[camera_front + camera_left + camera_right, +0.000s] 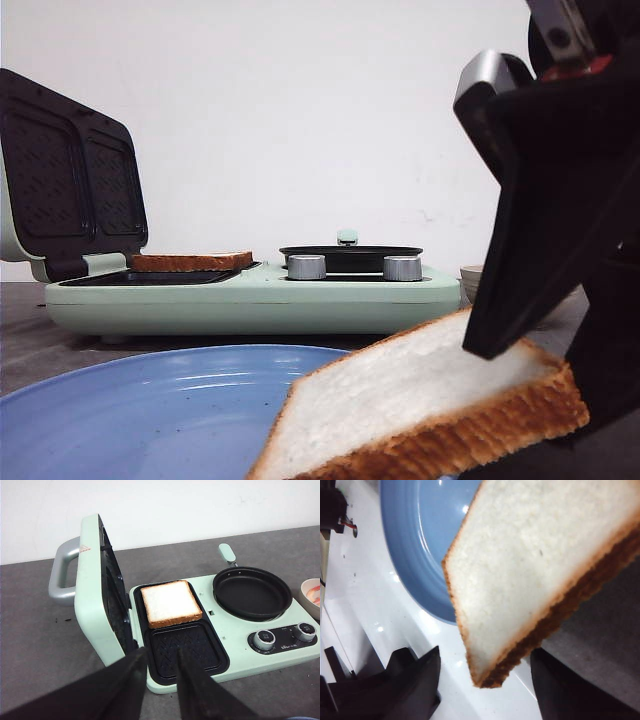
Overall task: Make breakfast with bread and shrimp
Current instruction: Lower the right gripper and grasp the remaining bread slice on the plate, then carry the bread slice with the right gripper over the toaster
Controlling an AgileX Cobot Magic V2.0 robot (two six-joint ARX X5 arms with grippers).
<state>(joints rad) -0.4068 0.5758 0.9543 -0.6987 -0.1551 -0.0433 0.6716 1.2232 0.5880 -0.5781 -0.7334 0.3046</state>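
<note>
Fingers (415, 680) of the right arm spread to either side of one corner of a bread slice (530, 560), with gaps showing on both flanks in the wrist view. Released rather than clenched, probably lined up to pinch across the crust. Slice tilted over the 4 o'clock edge of a blue plate (150, 400); resting on the rim or lifted clear, cannot tell. Nothing else seen on the plate.

Left fingers (125, 680) slightly parted, grasping nothing, hovering short of the sandwich maker (240, 662).

Maker at 12 o'clock from the plate on the tabletop (30, 630), lid (92, 595) propped up at its 9 o'clock end, leaving both wells reachable. Second slice (170, 602) flat in the 12 o'clock well. Empty well (185, 647) at 6 o'clock, likely meant for the plate's slice. Pan (252, 592) at 3 o'clock of the wells, empty. Bowl (312, 595) beyond it, contents unclear.
</note>
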